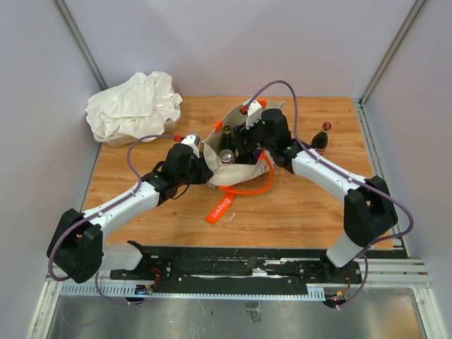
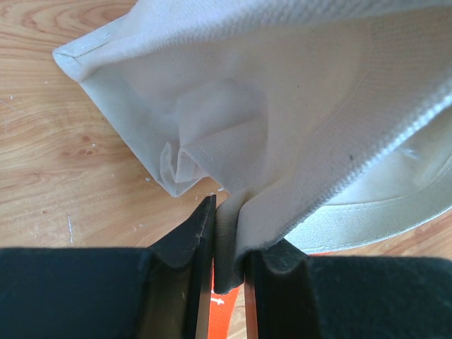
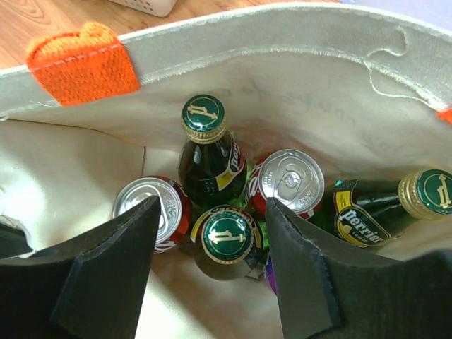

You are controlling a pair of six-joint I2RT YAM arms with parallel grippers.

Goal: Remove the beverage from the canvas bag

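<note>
The beige canvas bag (image 1: 240, 166) stands open mid-table, its orange strap (image 1: 224, 205) trailing forward. My left gripper (image 1: 200, 164) is shut on the bag's left rim; in the left wrist view the canvas bag (image 2: 282, 113) has a fold pinched between the fingers (image 2: 194, 233). My right gripper (image 3: 212, 240) is open above the bag's mouth. Between its jaws stands a green bottle with a green-and-gold cap (image 3: 226, 236). Around it are two more green bottles (image 3: 208, 152), (image 3: 385, 205) and two red cans (image 3: 157, 205), (image 3: 291, 180).
A white cloth bundle (image 1: 134, 106) lies at the back left. A dark bottle with a red cap (image 1: 321, 139) stands on the table right of the bag, close to my right arm. Enclosure walls flank both sides.
</note>
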